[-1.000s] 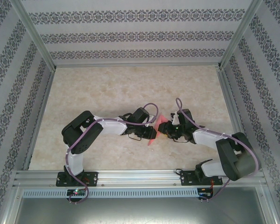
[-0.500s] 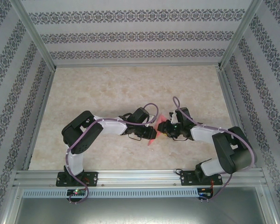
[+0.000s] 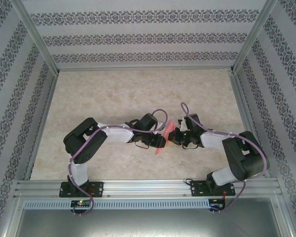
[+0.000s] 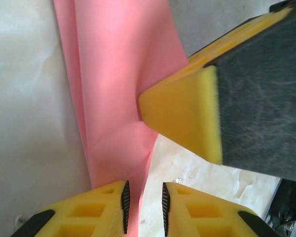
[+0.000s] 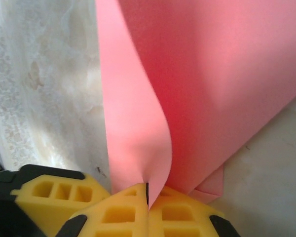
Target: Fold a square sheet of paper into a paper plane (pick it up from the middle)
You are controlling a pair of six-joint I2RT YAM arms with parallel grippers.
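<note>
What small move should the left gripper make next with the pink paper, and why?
Probably close the left gripper on the paper. The paper runs between its fingers, which stand slightly apart, while the right gripper is shut on the paper, so one side lacks a firm hold.

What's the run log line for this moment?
stage: mid-fold | pink paper: bent, layered, on marbled table | right jaws: shut on paper edge | left jaws: slightly apart, paper in gap
</note>
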